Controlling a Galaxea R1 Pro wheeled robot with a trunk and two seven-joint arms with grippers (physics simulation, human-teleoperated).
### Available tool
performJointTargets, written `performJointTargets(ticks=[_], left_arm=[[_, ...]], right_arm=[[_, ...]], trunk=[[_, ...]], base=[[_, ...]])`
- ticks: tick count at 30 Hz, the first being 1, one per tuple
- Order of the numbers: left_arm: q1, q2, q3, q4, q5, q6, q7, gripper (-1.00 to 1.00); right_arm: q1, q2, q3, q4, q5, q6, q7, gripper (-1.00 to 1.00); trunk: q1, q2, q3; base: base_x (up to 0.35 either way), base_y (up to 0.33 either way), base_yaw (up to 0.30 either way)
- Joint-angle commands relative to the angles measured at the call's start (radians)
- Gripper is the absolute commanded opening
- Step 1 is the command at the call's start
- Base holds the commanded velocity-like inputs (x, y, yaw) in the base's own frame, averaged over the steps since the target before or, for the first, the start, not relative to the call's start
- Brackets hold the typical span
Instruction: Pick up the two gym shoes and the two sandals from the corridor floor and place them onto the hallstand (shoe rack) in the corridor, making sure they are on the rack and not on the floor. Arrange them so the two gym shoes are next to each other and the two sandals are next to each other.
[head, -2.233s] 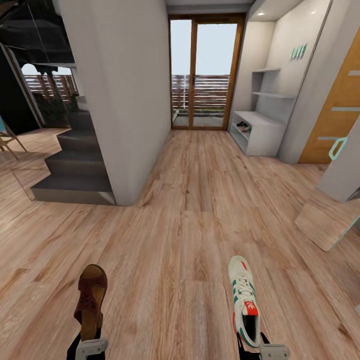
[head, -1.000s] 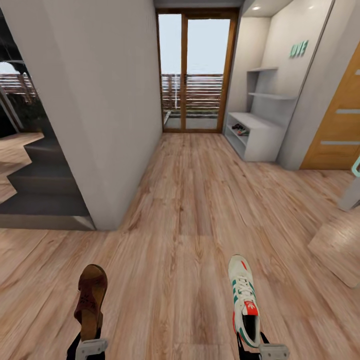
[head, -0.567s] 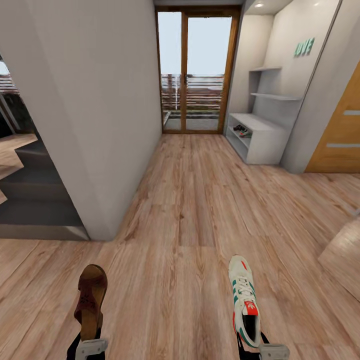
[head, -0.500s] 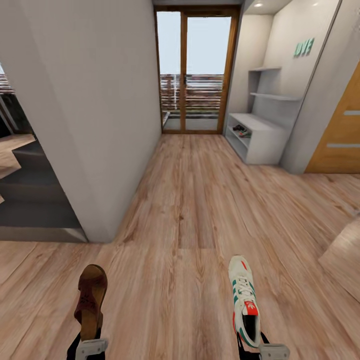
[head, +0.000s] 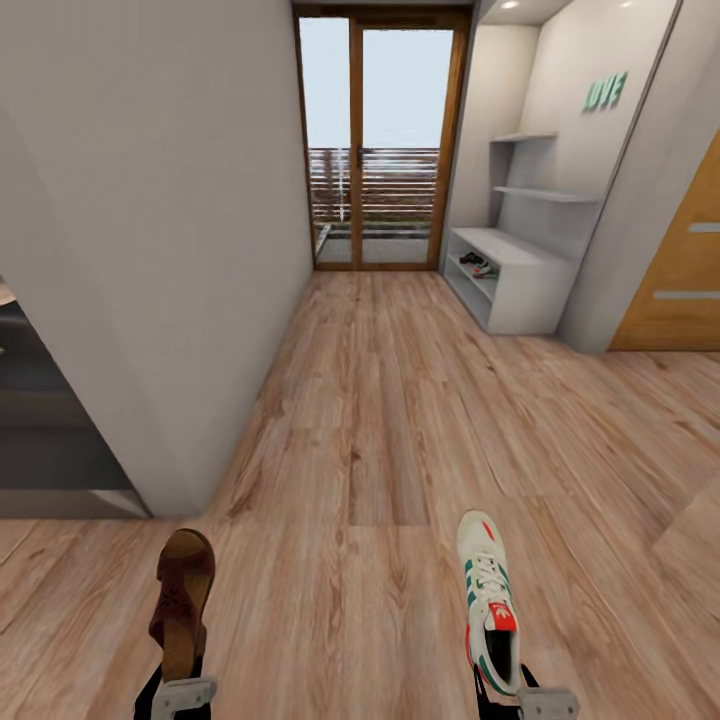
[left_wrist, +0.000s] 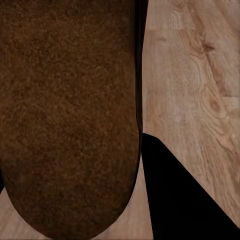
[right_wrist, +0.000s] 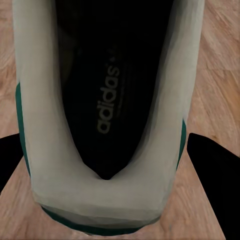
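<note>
My left gripper (head: 180, 684) is shut on the heel end of a brown sandal (head: 182, 598), held toe forward above the corridor floor (head: 390, 400). In the left wrist view the sandal (left_wrist: 70, 115) lies close up beside one dark finger (left_wrist: 185, 200). My right gripper (head: 508, 690) is shut on the heel of a white gym shoe (head: 490, 598) with green stripes and a red tongue patch. The right wrist view looks into the gym shoe's dark opening (right_wrist: 107, 100), between dark fingers (right_wrist: 215, 170). The pale hallstand (head: 525, 290) stands far ahead on the right, with small shoe shapes (head: 478, 264) on its open shelf.
A grey wall (head: 160, 220) runs close along the left, with a dark stair (head: 40, 440) behind its corner. A wood-framed glass door (head: 385, 150) closes the corridor's far end. A wooden door (head: 675, 270) is at the right, and a leaning panel's edge (head: 695, 540) at lower right.
The whole view has shifted: the left wall looms nearer, the stairs slide out to the left, the leaning panel slips off to the right. Both shoes stay held the same way.
</note>
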Motion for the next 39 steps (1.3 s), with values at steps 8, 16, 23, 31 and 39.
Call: performJointTargets(ticks=[8, 16, 23, 31, 39], left_arm=[[-0.001, -0.001, 0.003, 0.0, -0.007, -0.002, 0.001, -1.0], [-0.001, 0.0, 0.003, 0.0, -0.007, -0.002, 0.001, -1.0], [-0.001, 0.0, 0.003, 0.0, -0.007, -0.002, 0.001, -1.0], [-0.001, 0.0, 0.003, 0.0, -0.007, -0.002, 0.001, -1.0], [-0.001, -0.001, 0.002, 0.0, -0.007, -0.002, 0.001, -1.0]], right_arm=[[0.0, 0.001, -0.004, 0.001, 0.011, -0.003, -0.005, -1.0], [-0.001, 0.001, -0.004, 0.001, 0.011, -0.003, -0.005, -1.0], [-0.001, 0.001, -0.004, 0.001, 0.011, -0.003, -0.005, -1.0], [-0.001, 0.001, -0.004, 0.001, 0.011, -0.003, -0.005, -1.0], [0.0, 0.001, -0.004, 0.001, 0.011, -0.003, -0.005, -1.0]], trunk=[[0.0, 0.0, -0.001], [0.0, 0.0, -0.001], [0.0, 0.0, -0.001], [0.0, 0.0, -0.001], [0.0, 0.0, -0.001]], base=[[0.339, 0.0, 0.0], [0.339, 0.0, 0.0], [0.339, 0.0, 0.0], [0.339, 0.0, 0.0], [0.339, 0.0, 0.0]])
